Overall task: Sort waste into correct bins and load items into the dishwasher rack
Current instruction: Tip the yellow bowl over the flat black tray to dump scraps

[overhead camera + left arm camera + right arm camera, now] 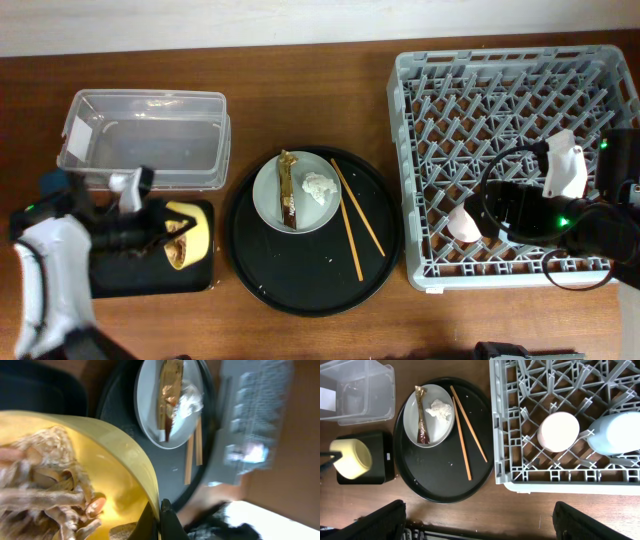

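Overhead, the bowl [190,235] is seen tipped on its side above the black bin [120,275], just in front of the tub [145,135]. In the left wrist view its rim is pinched between the closed fingers of the left gripper [160,512], and the scraps [50,495] lie inside it. The step in hand is judged to be the emptying of the scraps into that bin. A steeper tilt is probably called for next, the bowl being kept over the bin.

The right gripper [480,522] is held wide and empty above the rack [420,150], where two cups [559,431] are set. The plate [310,210], with wrapper [288,190] and tissue [318,187], and the chopsticks [355,222] are not yet sorted.
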Controlling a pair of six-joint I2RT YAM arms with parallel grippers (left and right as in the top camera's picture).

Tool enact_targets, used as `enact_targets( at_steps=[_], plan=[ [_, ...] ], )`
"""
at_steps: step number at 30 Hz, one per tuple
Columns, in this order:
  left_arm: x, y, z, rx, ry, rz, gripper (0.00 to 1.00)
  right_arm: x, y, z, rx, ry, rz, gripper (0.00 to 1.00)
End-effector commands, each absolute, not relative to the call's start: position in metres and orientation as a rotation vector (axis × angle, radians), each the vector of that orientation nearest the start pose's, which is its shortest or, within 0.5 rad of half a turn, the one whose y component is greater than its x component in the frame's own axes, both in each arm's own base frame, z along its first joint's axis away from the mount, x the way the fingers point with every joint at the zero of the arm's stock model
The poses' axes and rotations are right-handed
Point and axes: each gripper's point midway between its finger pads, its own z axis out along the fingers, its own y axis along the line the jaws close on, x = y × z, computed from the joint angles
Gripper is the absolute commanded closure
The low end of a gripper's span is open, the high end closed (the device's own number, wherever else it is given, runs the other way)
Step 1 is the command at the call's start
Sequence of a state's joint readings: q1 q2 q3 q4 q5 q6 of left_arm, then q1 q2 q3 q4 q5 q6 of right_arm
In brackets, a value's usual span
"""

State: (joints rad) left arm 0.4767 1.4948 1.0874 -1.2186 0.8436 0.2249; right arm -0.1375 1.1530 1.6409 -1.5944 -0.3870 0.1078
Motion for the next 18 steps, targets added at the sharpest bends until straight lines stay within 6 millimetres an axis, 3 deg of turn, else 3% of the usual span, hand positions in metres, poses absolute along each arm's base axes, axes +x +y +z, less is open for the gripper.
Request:
enact_targets(
  at_steps=[1,7,10,12,15,17,18],
  plan=[
    [0.279,0.007,0.154,-0.378,2.297,-1.485,1.00,0.213,0.038,0.316,0.183,2.619,0.513,0.06],
    [0.286,0.035,0.164,-0.485,2.042,-1.591,1.00,0.213,0.038,0.316,0.184,2.620,0.513,0.06],
    [0.286,0.036,0.160,-0.420,2.054,-1.549,1.00,0.211,0.039,0.315,0.187,2.628,0.514,0.06],
    [0.285,0.035,0.161,-0.508,2.051,-1.608,1.00,0.211,0.039,0.315,0.186,2.628,0.515,0.06],
    [0.280,0.032,0.161,-0.487,2.066,-1.609,1.00,0.210,0.039,0.315,0.187,2.629,0.515,0.06],
    [0.281,0.032,0.161,-0.379,2.059,-1.550,1.00,0.210,0.039,0.315,0.187,2.630,0.516,0.06],
    [0.281,0.033,0.158,-0.446,2.070,-1.584,1.00,0.210,0.039,0.315,0.187,2.630,0.516,0.06]
  ],
)
